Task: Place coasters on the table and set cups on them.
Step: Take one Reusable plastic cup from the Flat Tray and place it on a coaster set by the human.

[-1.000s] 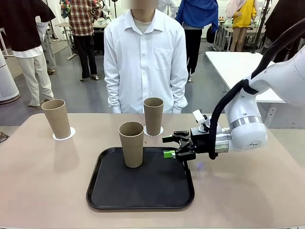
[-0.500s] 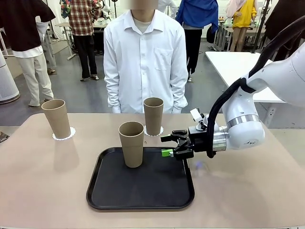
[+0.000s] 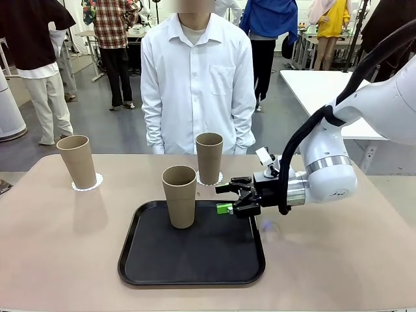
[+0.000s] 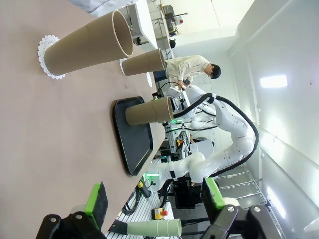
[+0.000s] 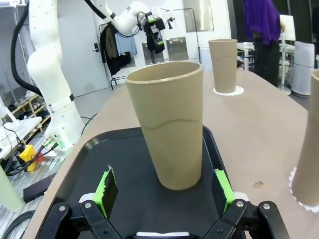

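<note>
- I could not see any coaster under the cup on the black tray; its base sat on bare tray.
- I noted the right gripper released, jaws wide, over the tray's right rim, clear space on both sides.
- That cup stood upright just ahead of its green pads, untouched.
- Two cups beyond stood on coasters on the table.
- I read the left gripper as released, empty.

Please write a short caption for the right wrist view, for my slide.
Open right gripper lined up with the cup standing on the black tray.
</note>
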`<state>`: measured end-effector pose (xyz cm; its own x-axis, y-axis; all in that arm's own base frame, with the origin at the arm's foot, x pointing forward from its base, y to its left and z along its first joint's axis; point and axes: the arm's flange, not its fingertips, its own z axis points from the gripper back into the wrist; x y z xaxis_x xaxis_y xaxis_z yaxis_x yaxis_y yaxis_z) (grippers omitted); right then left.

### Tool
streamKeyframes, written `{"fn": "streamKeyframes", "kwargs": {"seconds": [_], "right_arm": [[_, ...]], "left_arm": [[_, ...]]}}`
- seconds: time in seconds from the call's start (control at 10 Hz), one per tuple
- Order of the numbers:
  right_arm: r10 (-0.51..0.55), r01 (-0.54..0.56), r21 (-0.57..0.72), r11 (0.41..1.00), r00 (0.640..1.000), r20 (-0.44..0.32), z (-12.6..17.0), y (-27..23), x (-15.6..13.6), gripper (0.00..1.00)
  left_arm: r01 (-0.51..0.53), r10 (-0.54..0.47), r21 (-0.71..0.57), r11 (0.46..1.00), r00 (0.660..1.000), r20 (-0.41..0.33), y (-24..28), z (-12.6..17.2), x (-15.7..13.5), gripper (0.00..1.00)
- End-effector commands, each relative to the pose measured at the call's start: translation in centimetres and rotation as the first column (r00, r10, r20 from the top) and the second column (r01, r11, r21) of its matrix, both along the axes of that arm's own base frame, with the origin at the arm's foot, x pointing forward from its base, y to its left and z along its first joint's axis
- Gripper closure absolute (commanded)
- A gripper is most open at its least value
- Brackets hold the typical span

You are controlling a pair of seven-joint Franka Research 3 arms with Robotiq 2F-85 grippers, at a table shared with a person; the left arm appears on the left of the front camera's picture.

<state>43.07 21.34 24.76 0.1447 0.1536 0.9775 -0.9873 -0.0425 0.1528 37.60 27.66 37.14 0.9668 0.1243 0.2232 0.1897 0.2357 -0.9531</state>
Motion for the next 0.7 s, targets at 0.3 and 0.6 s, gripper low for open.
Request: {"fn": "streamKeyframes", "kwargs": {"seconds": [0.3,0.6], "right_arm": [[0.048,-0.048,-0.006,0.999,0.999,-0.006,0.3,3.5,2.5,0.00],[0.069,-0.069,0.003,0.998,0.998,-0.006,-0.4,4.7,3.5,0.00]], "left_arm": [[-0.006,0.006,0.004,1.000,1.000,0.002,0.0,0.2,-0.2,0.00],[-0.006,0.006,0.004,1.000,1.000,0.002,0.0,0.2,-0.2,0.00]]}}
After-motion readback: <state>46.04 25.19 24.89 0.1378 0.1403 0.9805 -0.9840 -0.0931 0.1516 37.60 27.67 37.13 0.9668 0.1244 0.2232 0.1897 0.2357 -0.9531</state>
